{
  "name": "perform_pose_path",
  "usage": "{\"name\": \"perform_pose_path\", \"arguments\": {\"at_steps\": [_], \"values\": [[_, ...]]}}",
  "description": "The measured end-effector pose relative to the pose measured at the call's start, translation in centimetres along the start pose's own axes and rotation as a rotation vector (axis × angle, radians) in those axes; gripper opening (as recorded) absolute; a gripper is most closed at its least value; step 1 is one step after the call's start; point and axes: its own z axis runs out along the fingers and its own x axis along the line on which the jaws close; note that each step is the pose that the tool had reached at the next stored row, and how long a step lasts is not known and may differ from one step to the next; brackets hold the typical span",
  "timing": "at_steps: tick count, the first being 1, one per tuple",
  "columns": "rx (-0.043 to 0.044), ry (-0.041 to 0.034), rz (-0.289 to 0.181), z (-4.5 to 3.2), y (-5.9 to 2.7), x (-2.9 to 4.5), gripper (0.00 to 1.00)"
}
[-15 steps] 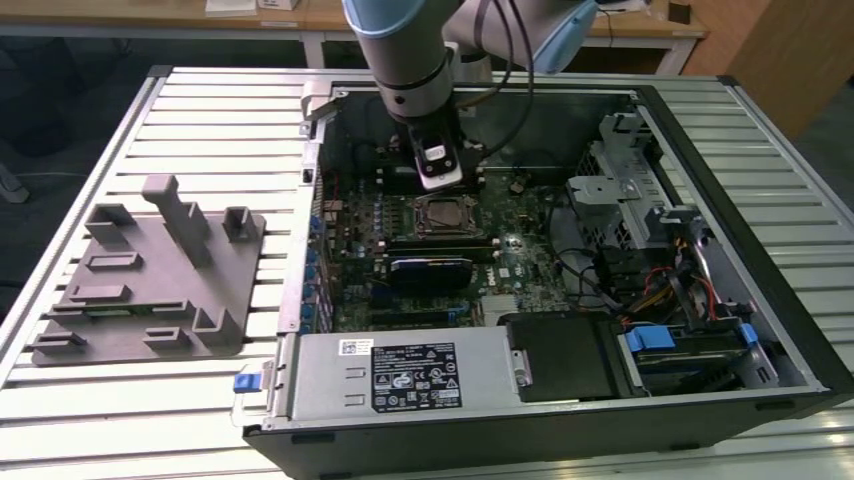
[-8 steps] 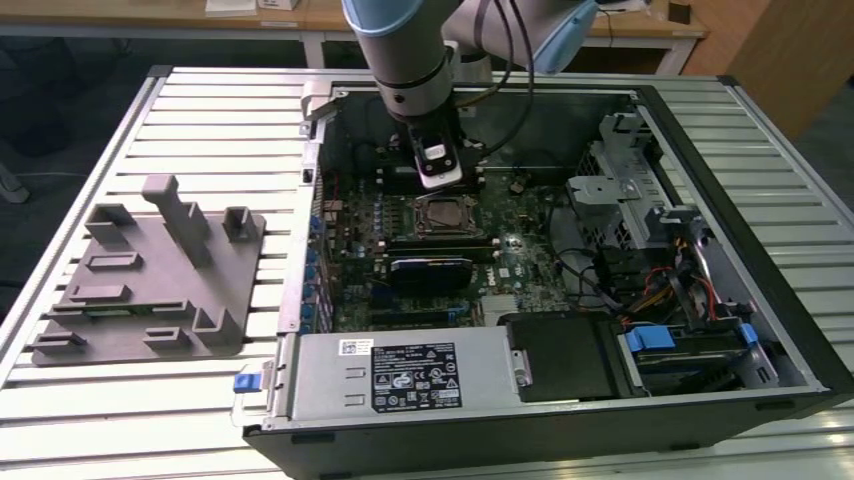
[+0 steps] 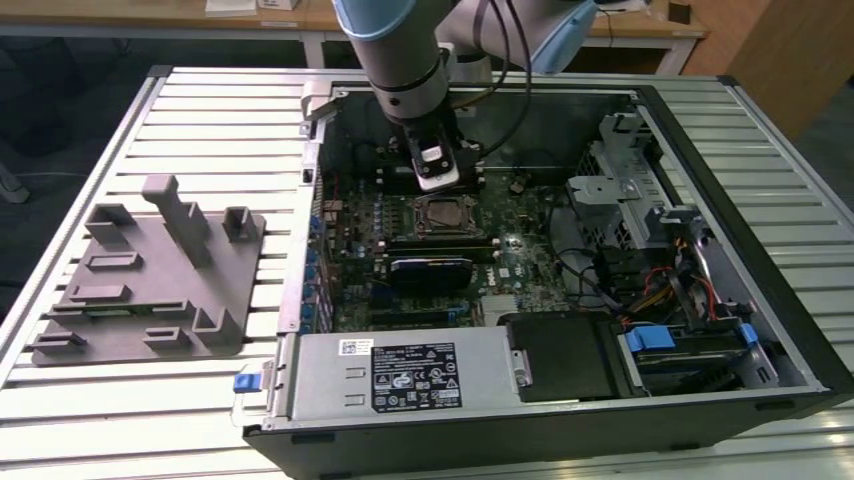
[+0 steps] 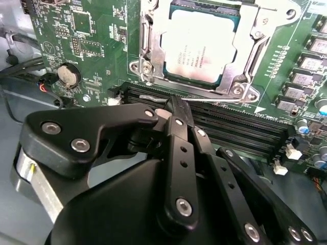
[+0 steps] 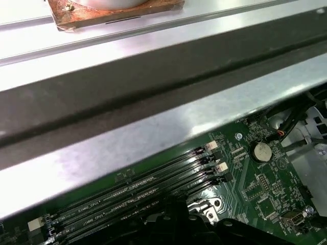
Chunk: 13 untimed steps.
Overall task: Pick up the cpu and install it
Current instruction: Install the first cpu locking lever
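Fingers (image 4: 176,115) of the gripper (image 4: 171,109) are pressed together and hold nothing, with the tip just above the memory slots (image 4: 230,125). Beyond them the cpu (image 4: 200,47) lies flat in its socket (image 4: 245,76), so it looks placed already.

The exterior view is looking steeply down from well back at the open black computer case (image 3: 561,250) on the slatted metal bench (image 3: 200,130). Both wrist views are hovering close over the green motherboard (image 4: 87,41), sharing its black memory slots (image 5: 148,191).
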Motion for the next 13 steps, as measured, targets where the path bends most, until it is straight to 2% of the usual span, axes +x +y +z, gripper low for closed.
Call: {"name": "perform_pose_path", "arguments": {"at_steps": [4, 10, 13], "values": [[-0.0001, -0.0062, -0.002, 0.14, -0.09, 0.12, 0.11], [0.0142, -0.0182, -0.009, 0.38, -0.15, 0.17, 0.11], [0.0180, -0.0229, -0.011, 0.55, -0.20, 0.20, 0.11]]}}
